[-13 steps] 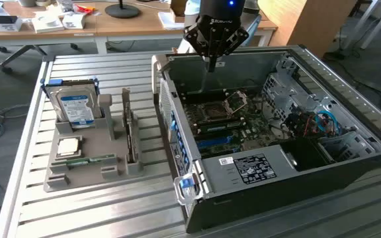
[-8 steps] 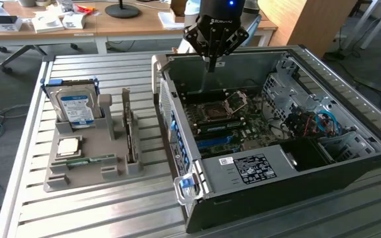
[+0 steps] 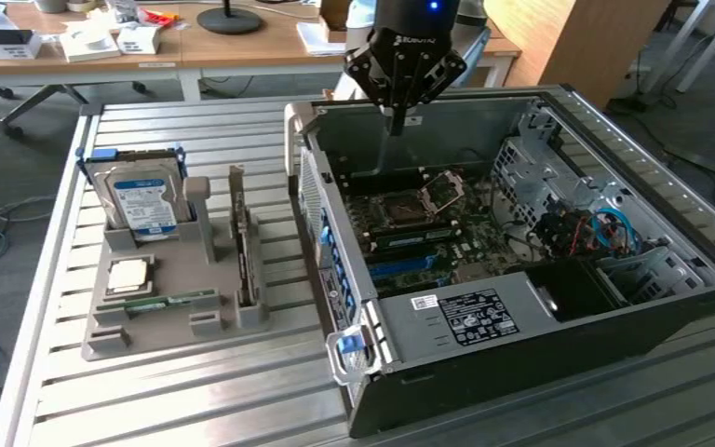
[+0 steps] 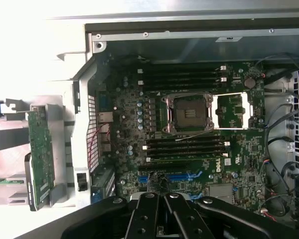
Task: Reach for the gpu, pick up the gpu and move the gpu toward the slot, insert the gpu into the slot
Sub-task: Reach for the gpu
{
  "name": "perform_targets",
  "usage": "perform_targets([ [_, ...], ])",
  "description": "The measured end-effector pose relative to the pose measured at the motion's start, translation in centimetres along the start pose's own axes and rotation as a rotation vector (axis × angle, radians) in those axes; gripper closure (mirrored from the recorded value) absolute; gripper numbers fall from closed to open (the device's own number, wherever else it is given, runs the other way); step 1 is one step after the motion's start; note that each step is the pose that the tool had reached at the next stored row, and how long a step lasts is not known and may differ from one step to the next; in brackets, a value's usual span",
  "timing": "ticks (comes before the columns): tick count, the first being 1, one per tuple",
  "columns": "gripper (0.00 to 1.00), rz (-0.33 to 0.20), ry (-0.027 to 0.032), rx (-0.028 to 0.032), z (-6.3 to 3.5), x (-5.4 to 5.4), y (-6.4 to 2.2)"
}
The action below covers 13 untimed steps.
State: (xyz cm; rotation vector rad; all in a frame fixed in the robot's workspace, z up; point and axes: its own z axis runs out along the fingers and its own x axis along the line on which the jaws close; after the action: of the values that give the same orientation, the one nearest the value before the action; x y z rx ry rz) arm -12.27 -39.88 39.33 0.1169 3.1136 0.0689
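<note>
In the exterior view the jaws hang above the far wall of the open computer case [image 3: 544,382], pressed together to a point and holding nothing. The gpu [image 3: 243,237] is well apart from them, towards the exterior view's left. It stands on edge in a groove of the grey holder [image 3: 165,265] on the slatted tabletop [image 3: 209,391], untouched, with the hard drive [image 3: 142,200] upright in the holder beside it. Inside the case a blue slot [image 3: 395,268] lies bare on the board, so nothing has been inserted yet.

In the wrist view the camera looks down on the motherboard [image 4: 134,144]. The dark jaws sit closed at the frame's edge, over the blue slot [image 4: 182,177]. The gpu [image 4: 41,154] shows as a narrow green strip outside the case wall, seated in the holder.

The step in hand looks like the reach, hardly begun. Done well, it would carry the jaws sideways high enough to clear the case rim, and open them wide before any descent — not over the card itself. They should be turned so that the pads face the card's two flat sides. The grip belongs on bare board near the middle of the upper edge, away from the dark components and the bracket end. The descent should be straight and slow, since the card is thin and held only by its groove — a glancing touch could tip it or jam it.
</note>
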Motion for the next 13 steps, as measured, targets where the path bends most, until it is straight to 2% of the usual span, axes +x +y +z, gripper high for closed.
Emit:
perform_targets([
  [13, 0.89, 0.000, 0.0000, 0.0000, -0.05, 2.3, -0.17],
])
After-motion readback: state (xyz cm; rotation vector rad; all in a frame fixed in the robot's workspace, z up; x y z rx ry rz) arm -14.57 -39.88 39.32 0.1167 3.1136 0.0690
